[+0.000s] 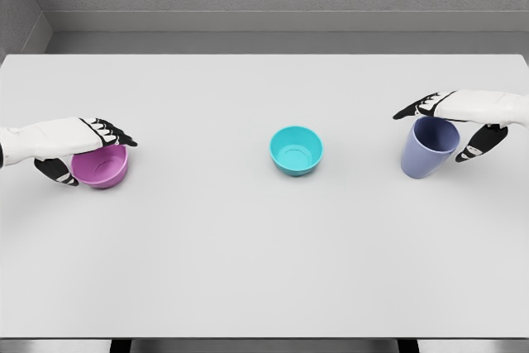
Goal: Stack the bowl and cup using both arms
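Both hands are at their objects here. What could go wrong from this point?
1. The right hand is open around the cup, not yet holding it; the cup may slip or swing when carried.
2. The left hand covers the pink bowl's rim, so nesting it into the teal bowl may jam fingers.
3. Both arms heading to the centre could collide.
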Tool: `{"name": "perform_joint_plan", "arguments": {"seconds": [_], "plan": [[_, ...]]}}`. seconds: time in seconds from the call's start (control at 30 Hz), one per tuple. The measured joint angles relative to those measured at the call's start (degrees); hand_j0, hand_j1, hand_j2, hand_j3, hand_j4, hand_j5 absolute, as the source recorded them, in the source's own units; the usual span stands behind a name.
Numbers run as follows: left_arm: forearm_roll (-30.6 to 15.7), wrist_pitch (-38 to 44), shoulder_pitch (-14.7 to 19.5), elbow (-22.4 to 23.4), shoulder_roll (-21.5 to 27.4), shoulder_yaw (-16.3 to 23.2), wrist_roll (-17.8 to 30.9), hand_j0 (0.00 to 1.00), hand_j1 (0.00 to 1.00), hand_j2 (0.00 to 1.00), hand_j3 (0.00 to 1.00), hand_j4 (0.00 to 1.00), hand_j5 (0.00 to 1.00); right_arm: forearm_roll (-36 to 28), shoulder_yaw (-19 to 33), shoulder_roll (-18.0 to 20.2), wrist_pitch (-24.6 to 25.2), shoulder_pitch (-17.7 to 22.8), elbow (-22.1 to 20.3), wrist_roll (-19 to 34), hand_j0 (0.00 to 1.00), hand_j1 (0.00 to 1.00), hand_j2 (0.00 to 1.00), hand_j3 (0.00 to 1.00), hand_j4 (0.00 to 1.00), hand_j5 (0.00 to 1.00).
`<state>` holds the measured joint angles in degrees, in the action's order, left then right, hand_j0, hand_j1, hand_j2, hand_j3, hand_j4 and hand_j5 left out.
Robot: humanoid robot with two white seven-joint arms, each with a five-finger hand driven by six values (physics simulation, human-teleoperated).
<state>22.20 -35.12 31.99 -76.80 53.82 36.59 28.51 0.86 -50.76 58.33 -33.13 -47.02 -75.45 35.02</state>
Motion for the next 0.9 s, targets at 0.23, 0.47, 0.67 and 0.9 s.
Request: {"name": "perform_joint_plan", "arguments": {"seconds": [0.23, 0.47, 0.67, 0.9], "plan": [[0.0, 0.0, 0.0, 0.0, 0.0, 0.0, 0.0, 1.0, 1.0, 1.0, 1.0, 1.0, 1.0, 0.0, 0.0, 0.0, -0.1, 0.0, 0.0, 0.0, 1.0, 1.0, 1.0, 1.0, 1.0, 1.0], [0.4, 0.0, -0.1, 0.0, -0.1, 0.0, 0.1, 1.0, 1.0, 1.0, 1.0, 1.0, 1.0, 0.0, 0.0, 0.0, -0.1, 0.0, -0.1, 0.0, 1.0, 1.0, 1.0, 1.0, 1.0, 1.0], [1.3, 0.0, -0.2, 0.1, -0.3, 0.0, 0.1, 0.9, 0.9, 0.9, 0.9, 0.9, 0.9, 0.0, 0.0, 0.0, -0.1, 0.0, -0.1, 0.0, 1.0, 1.0, 1.0, 1.0, 1.0, 1.0], [2.2, 0.0, -0.2, 0.1, -0.4, 0.0, 0.1, 0.8, 0.8, 0.8, 0.8, 0.8, 0.8, 0.0, 0.0, 0.1, -0.1, 0.0, -0.1, 0.0, 1.0, 1.0, 1.0, 1.0, 1.0, 1.0]]}}
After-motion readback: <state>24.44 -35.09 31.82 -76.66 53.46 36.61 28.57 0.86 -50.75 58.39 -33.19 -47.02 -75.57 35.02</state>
